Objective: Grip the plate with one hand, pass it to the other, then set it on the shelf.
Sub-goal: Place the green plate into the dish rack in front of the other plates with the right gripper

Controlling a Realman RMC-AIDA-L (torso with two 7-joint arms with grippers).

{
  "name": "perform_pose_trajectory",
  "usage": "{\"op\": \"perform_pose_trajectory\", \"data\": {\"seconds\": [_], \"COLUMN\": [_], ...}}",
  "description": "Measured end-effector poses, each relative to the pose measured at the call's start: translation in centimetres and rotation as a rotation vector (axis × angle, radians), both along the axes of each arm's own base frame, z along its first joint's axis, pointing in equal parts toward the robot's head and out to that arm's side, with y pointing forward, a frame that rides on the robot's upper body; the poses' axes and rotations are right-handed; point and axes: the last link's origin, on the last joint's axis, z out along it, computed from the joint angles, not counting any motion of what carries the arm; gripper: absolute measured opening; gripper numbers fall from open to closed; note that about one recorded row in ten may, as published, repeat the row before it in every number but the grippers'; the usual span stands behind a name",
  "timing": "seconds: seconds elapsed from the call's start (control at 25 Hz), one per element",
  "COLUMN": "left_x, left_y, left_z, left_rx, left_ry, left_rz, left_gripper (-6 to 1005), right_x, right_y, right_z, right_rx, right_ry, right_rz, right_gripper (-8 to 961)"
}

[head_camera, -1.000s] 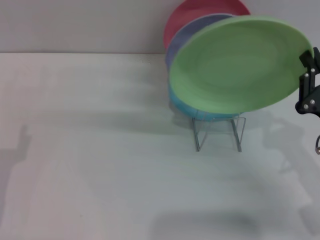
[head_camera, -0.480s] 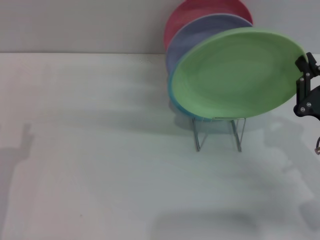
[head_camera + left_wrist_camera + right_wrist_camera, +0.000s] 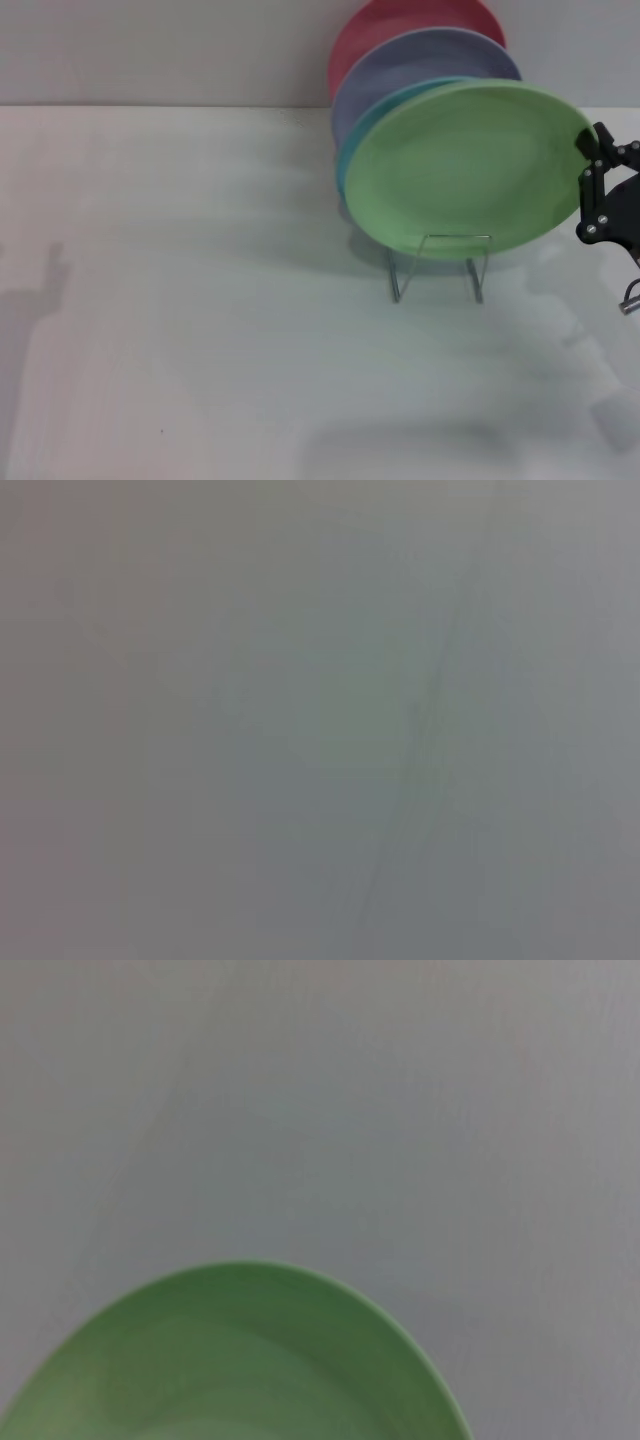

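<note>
The light-green plate stands nearly upright at the front of the silver wire rack. Its lower edge sits behind the rack's front loop. My right gripper is at the plate's right rim, shut on it. The plate's rim also fills the lower part of the right wrist view. My left gripper is out of view; the left wrist view shows only a blurred grey surface.
A turquoise plate, a lavender plate and a red plate stand in the rack behind the green one. The white table spreads to the left and front. A wall runs along the back.
The green plate has come down and turned more upright, onto the rack in front of the turquoise plate. My right gripper has moved down and slightly left with it.
</note>
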Motion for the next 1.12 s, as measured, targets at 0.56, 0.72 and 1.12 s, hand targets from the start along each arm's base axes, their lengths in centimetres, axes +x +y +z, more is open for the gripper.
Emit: {"op": "perform_pose_trajectory", "data": {"seconds": [0.56,0.72,1.12], "left_x": [0.3,0.3,0.2], "left_y": [0.2,0.2,0.0], "left_z": [0.2,0.4,1.2], "left_rx": [0.006,0.012,0.025], "left_ry": [-0.008,-0.009,-0.002], "left_rz": [-0.021,-0.03,-0.05], "left_gripper": [780,780,779], "right_x": [0.8,0.9,0.5], "right_y": [0.3,0.3,-0.7], "right_z": [-1.4,-1.4,-0.5], "right_rx": [-0.066,-0.074,-0.102], "right_ry": [-0.033,-0.027,0.18], "right_rz": [-0.071,-0.082,-0.057], "right_gripper": [30,32,258]}}
